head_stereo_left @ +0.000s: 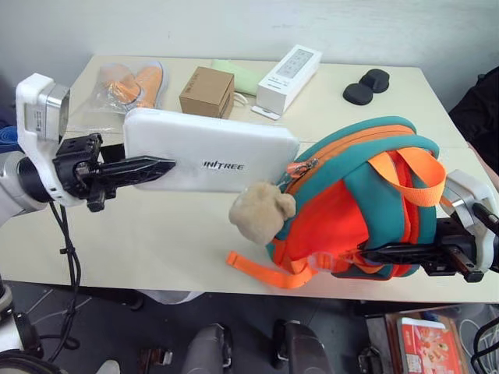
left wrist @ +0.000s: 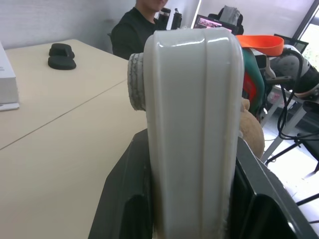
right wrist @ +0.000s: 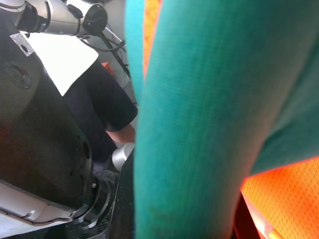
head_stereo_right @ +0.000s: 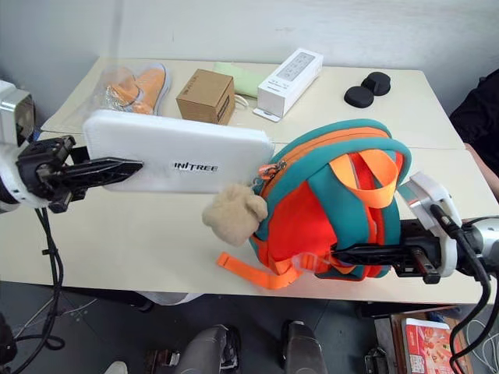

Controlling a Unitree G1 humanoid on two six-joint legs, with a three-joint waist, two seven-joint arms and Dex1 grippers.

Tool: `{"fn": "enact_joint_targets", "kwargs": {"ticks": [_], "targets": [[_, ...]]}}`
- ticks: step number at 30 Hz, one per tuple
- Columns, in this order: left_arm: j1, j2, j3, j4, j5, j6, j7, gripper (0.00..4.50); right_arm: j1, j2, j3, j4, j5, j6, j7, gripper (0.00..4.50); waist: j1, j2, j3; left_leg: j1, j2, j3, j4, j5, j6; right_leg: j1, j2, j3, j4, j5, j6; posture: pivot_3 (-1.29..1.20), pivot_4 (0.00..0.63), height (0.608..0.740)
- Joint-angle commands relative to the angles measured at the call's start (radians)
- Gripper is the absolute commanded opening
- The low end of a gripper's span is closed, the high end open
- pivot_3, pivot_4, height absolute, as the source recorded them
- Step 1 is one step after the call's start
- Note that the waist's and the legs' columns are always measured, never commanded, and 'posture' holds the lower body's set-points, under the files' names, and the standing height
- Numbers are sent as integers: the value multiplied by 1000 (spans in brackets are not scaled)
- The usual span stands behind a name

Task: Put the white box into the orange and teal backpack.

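Two claws busy, one step in hand: feeding the white box [head_stereo_left: 210, 152] into the orange and teal backpack [head_stereo_left: 355, 202]. Left claw [head_stereo_left: 160, 166] clamped on the box's 9 o'clock end, holding it on its long edge and level above the bench [head_stereo_left: 156, 234], with the 3 o'clock end touching the backpack's zip opening [head_stereo_left: 300, 166], just above the plush charm [head_stereo_left: 261, 212]. Right claw [head_stereo_left: 370, 255] pinched shut on the backpack's teal side at 5 o'clock, steadying it upright. Cannot tell how wide the zip gapes. Next, probably: push the box toward 3 o'clock, nose tipped slightly down into the mouth, bag held firm against the shove. Cardboard cube [head_stereo_left: 207, 91] and long carton [head_stereo_left: 289, 77] lying at 12 o'clock, well apart.
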Motion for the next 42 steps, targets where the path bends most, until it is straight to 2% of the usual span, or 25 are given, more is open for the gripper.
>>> {"fn": "enact_joint_targets", "kwargs": {"ticks": [1,14,22,24,27,30,37,42], "targets": [[6,38,72,-42,-101,23,-3,1309,-12,2,-21,-5,9,-34,-1,36,0,0,0,0,0,0,0,0,0,0,0,0,0,0,0,0,150,740],[205,163,256,-91,-160,54,-51,1309,-78,-11,28,63,-4,-54,16,36,-3,1,0,0,1,-1,-1,-1,-2,-1,0,0,0,-1,-2,0,150,740],[311,159,299,-167,-195,45,-60,1309,-118,-12,63,94,-27,-62,34,36,-2,1,1,0,2,-1,-1,-2,-3,-2,-1,0,0,-2,-4,0,150,740],[318,153,290,-177,-186,26,-52,1309,-125,-11,66,96,-24,-58,35,36,-2,2,1,0,2,-2,-1,-2,-3,-2,-1,0,0,-2,-4,0,150,740],[294,112,192,-196,-71,-75,10,1309,-135,-9,69,92,-17,-51,31,36,-1,2,1,0,2,-1,-2,-2,-4,-2,-1,0,0,-2,-5,0,150,740],[280,96,164,-183,-36,-122,24,1309,-125,-16,59,85,-8,-40,37,36,-1,3,1,0,2,-1,-2,-2,-4,-2,-1,0,0,-2,-5,0,150,740],[192,88,125,-113,-79,-138,25,1309,-97,-24,44,57,15,-26,55,36,-1,3,1,0,1,-1,-2,-2,-3,-2,-1,0,0,-2,-5,0,150,740],[75,36,-2,-83,-90,-148,15,1309,-120,3,72,44,21,-32,28,36,1,3,1,0,1,-1,-2,-2,-3,-2,-1,-1,0,-2,-4,0,150,740]]}}
